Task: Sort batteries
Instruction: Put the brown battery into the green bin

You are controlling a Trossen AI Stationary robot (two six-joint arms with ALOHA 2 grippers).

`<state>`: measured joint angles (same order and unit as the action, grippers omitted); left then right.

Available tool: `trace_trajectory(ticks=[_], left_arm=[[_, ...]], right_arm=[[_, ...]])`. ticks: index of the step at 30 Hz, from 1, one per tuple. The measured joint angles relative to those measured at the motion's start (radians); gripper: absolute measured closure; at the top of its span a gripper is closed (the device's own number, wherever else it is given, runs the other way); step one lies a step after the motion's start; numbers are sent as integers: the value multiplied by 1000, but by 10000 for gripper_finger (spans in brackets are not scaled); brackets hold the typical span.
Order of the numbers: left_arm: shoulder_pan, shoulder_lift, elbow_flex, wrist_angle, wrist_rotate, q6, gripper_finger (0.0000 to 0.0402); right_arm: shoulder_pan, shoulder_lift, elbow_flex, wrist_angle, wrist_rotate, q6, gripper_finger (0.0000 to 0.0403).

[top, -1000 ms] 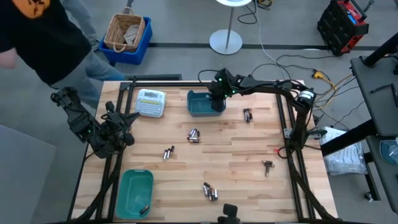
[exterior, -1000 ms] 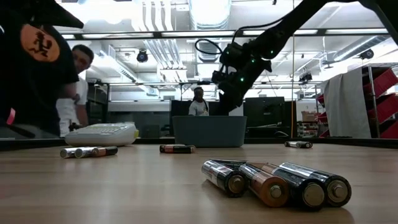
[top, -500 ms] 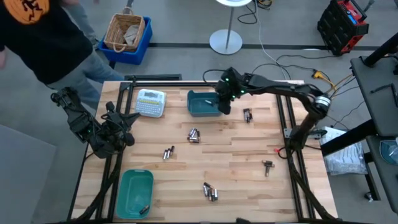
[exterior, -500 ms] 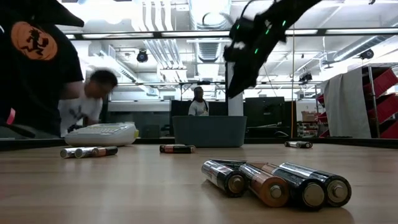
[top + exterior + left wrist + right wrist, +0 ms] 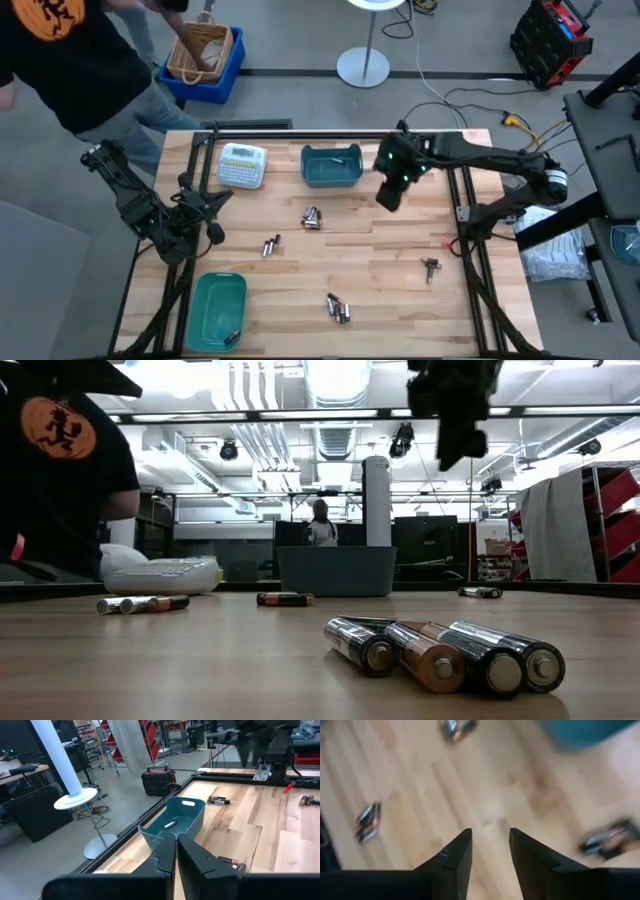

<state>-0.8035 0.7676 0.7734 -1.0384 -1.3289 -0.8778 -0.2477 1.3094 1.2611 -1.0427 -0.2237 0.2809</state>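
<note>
Hovering above bare wood, my right gripper shows parted, empty fingers; batteries lie scattered beyond it, one inside the teal bin nearby. My left gripper waits closed, well apart.

Even overhead light falls on the table, and shadows are faint. In the low view, ceiling lamps glare white, and the arm and a person show as dark silhouettes; near batteries are sharp. The right wrist view is smeared by motion blur; its batteries are streaked.
</note>
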Motion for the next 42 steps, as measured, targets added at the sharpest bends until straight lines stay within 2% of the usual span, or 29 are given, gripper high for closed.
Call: trace_trajectory(ticks=[6, 11, 18, 23, 26, 31, 36, 42], left_arm=[[0, 75, 0, 79, 0, 5, 402], [0, 129, 0, 151, 2, 5, 402], [0, 202, 0, 251, -3, 6, 402], [0, 263, 6, 287, -54, 9, 402], [0, 296, 16, 291, -61, 9, 402], [0, 345, 18, 323, -69, 5, 402], [0, 387, 18, 364, -105, 4, 402], [0, 427, 18, 414, -103, 1, 402]], right_arm=[[153, -25, -63, -11, 19, 3, 260], [275, -25, -127, 82, 86, -16, 258], [406, -2, -248, 430, 95, -65, 249], [477, 94, -305, 709, 149, -98, 229], [521, 178, -305, 807, 215, -110, 220], [579, 321, -232, 825, 372, -62, 216], [632, 435, -136, 811, 383, 6, 222], [669, 510, -85, 806, 383, 85, 218]])
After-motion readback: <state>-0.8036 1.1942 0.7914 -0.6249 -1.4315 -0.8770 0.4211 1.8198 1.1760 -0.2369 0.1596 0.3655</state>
